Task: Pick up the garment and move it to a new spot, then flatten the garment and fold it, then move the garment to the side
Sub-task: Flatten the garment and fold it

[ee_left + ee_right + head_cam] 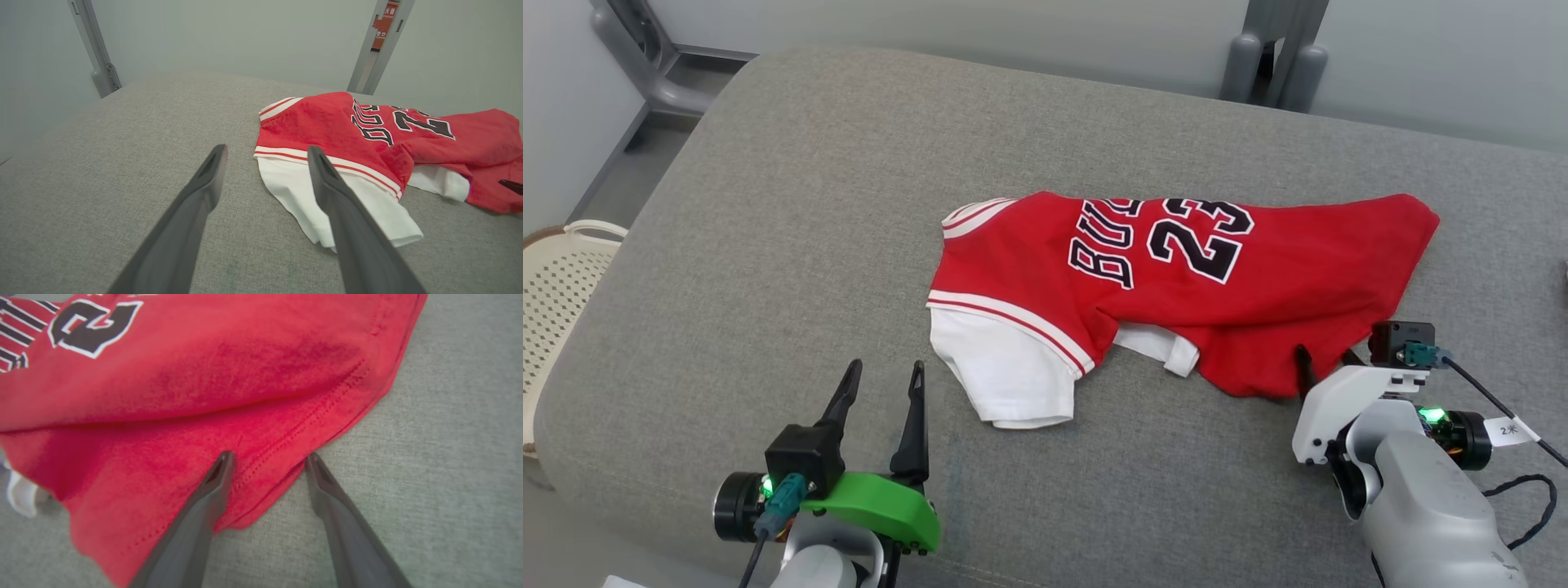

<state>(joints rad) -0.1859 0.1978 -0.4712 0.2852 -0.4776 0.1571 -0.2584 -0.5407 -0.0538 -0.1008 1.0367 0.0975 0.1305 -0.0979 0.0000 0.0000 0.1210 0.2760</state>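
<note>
My right gripper (269, 457) stands spread astride the near hem of the red garment (245, 375), right of the middle of the worktop (449, 416), my left gripper (886, 376) likewise unclenched and empty by the near edge; closing this shallow, I fear nipping one layer and dragging it crooked.

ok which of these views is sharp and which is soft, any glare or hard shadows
Head view: sharp, light even, no glare, only a faint shadow under the garment. Left wrist view: sharp too, though the wide lens tilts the wall posts. Right wrist view: soft, red cloth and stitching smeared around the right gripper.
</note>
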